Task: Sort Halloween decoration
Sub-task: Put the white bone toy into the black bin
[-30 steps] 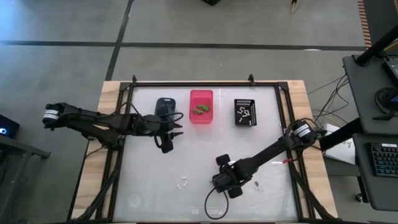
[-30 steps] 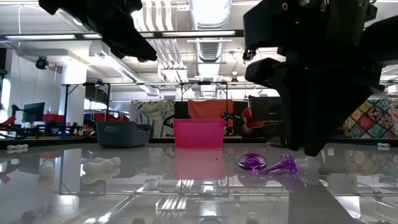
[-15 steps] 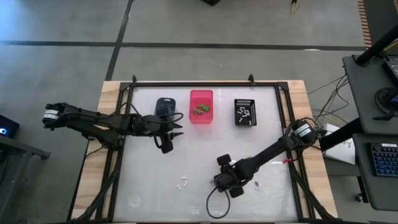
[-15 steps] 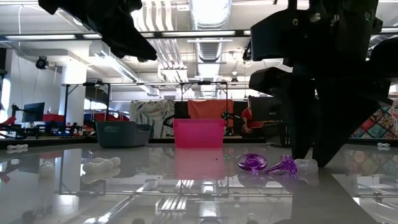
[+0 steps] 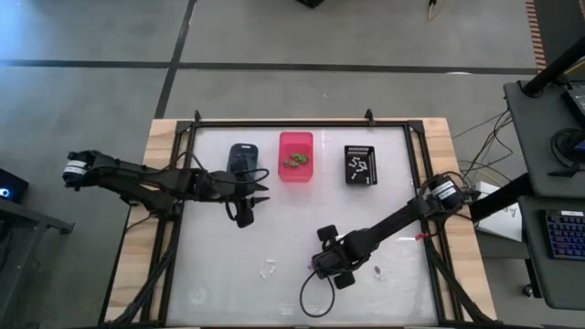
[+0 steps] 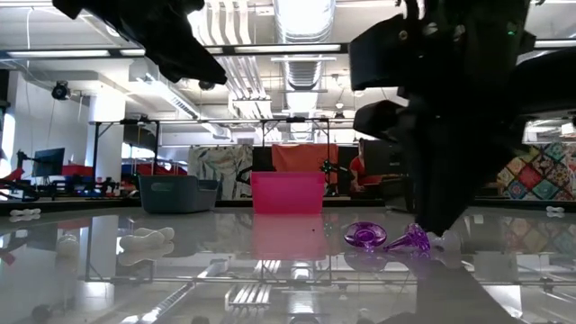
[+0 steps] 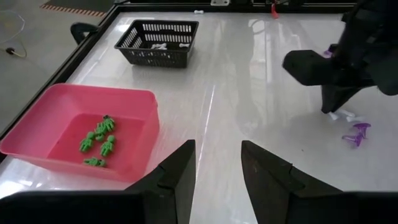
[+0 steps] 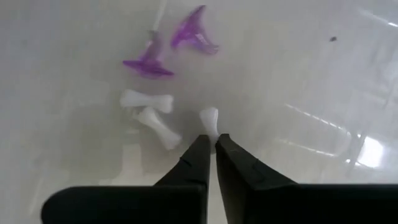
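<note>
Near the table's near-right part, my right gripper (image 8: 211,148) (image 6: 432,230) points steeply down, shut on a small white bone-shaped trinket (image 8: 209,118). Two more white bones (image 8: 152,112) and two purple trinkets (image 8: 171,46) (image 6: 387,238) lie flat on the table just beyond it. Three more white trinkets (image 5: 268,270) lie to the left. Green trinkets (image 7: 98,140) lie in the pink bin (image 5: 295,169), and white ones in the black bin (image 5: 360,164). My left gripper (image 7: 217,171) (image 5: 260,189) hangs open above the table, near the blue-grey bin (image 5: 242,157). My right gripper pinches the white bone between its two fingertips. The bone's free end (image 8: 209,116) sticks out past the tips. The fingers come from above, slanting steeply down. In the low view the bone (image 6: 447,241) sits at table height, beside the purple trinkets.
The three bins stand in a row at the table's far side. A dark frame (image 5: 187,137) runs round the white tabletop. A black cable (image 5: 315,297) loops below my right gripper near the near edge. Open tabletop lies between the bins and the trinkets.
My right gripper, whose fingers stood open on either side of the white bone half a second ago, has shut on it. The bone, the other trinkets and my left arm have kept their places.
</note>
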`<state>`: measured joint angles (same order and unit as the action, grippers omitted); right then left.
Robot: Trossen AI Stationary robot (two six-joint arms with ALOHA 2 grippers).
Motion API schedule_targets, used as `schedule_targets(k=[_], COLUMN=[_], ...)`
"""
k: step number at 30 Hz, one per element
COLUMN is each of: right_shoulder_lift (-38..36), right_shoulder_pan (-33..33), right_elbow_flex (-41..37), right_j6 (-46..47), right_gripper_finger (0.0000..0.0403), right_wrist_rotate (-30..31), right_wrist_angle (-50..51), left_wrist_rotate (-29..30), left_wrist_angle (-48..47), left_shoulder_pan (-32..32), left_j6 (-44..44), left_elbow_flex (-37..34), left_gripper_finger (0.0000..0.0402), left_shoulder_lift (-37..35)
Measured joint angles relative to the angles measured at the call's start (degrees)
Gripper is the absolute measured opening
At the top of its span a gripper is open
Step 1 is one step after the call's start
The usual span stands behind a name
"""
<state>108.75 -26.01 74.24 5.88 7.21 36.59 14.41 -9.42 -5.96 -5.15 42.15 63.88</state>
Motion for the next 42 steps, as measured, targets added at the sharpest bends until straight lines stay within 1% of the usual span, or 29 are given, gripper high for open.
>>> schedule_targets(k=[6,11,14,18,22,25,30,33,35,38,42], right_shoulder_lift=[-1.6,-4.0,-5.3,-7.6,-12.8,-18.6,-29.8,-35.8,-38.6,-41.0,-41.3], right_shoulder_pan=[2.6,6.0,7.8,10.0,13.6,17.4,27.2,33.4,37.3,41.9,44.7], right_elbow_flex=[0.1,0.1,-0.7,-3.4,-7.2,-10.2,-16.0,-20.9,-24.0,-27.9,-30.2], right_j6=[0.5,0.8,0.0,-0.5,4.4,11.0,28.0,34.2,35.3,34.5,33.7], right_gripper_finger=[0.0009,0.0009,0.0009,0.0009,0.0009,0.0009,0.0009,0.0009,0.0009,0.0009,0.0021], right_wrist_rotate=[0.4,1.0,3.3,8.4,12.2,13.9,13.9,13.9,13.2,11.1,9.3], right_wrist_angle=[1.2,-0.1,-2.7,-5.5,-3.6,0.2,9.3,9.5,7.6,4.3,2.6], left_wrist_rotate=[0.0,0.0,0.0,0.0,0.0,0.0,0.1,0.2,0.2,0.2,0.1], left_wrist_angle=[1.7,6.7,9.7,13.5,13.8,13.8,13.8,14.0,14.8,15.0,14.7], left_shoulder_pan=[-2.3,-5.4,-7.0,-8.9,-10.3,-10.9,-10.9,-10.9,-10.9,-10.9,-11.1], left_j6=[0.0,0.0,-0.1,-0.6,-2.5,-3.4,-5.5,-6.1,-6.3,-7.0,-8.0], left_elbow_flex=[-0.5,-3.4,-4.9,-6.4,-6.4,-6.3,-6.3,-6.3,-6.3,-6.2,-6.2], left_gripper_finger=[0.0112,0.0112,0.0112,0.0112,0.0112,0.0112,0.0112,0.0112,0.0112,0.0112,0.0112], left_shoulder_lift=[0.0,-0.1,-0.1,-0.5,-0.7,-0.8,-0.7,-0.7,-0.6,-0.5,-0.5])
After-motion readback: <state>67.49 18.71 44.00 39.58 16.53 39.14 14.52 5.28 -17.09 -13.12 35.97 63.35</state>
